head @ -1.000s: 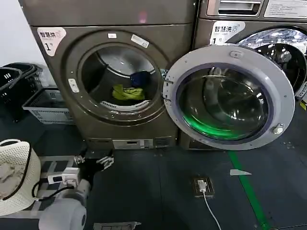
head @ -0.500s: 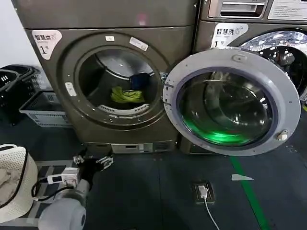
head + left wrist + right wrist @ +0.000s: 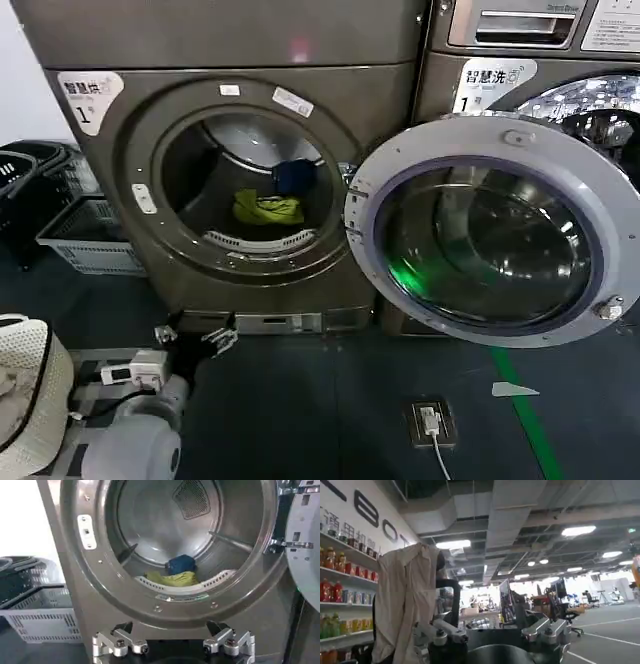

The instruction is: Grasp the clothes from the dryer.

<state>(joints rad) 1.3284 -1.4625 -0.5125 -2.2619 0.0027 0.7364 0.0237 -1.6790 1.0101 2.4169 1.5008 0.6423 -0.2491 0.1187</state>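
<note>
We find the dryer (image 3: 250, 170) standing with its porthole facing the robot and its round glass door (image 3: 495, 230) swung fully open to the robot's right, hinged at the porthole's right edge. The door's inner face is turned toward the camera and covers much of the neighbouring machine (image 3: 540, 70).

The clothes (image 3: 268, 207) lie inside the drum, on its floor near the front lip and slightly right of the porthole's centre. The yellow-green garment (image 3: 176, 579) is a low crumpled heap whose long axis runs across the drum, roughly parallel to the front lip. The dark blue garment (image 3: 180, 564) sits just behind it, touching it, bunched into a compact lump with no clear long axis.

The left gripper (image 3: 195, 335) hangs low in front of the dryer, below the porthole and near the base panel, well apart from the clothes. In the left wrist view we see its fingers (image 3: 116, 641) spread wide, with nothing between them, aimed at the porthole.

The right gripper (image 3: 492, 630) points away from the machines into the room, its fingers apart and holding nothing.

A grey crate (image 3: 90, 235) stands on the floor beside the dryer's left edge, and a white mesh basket (image 3: 30, 390) sits at the robot's left.
</note>
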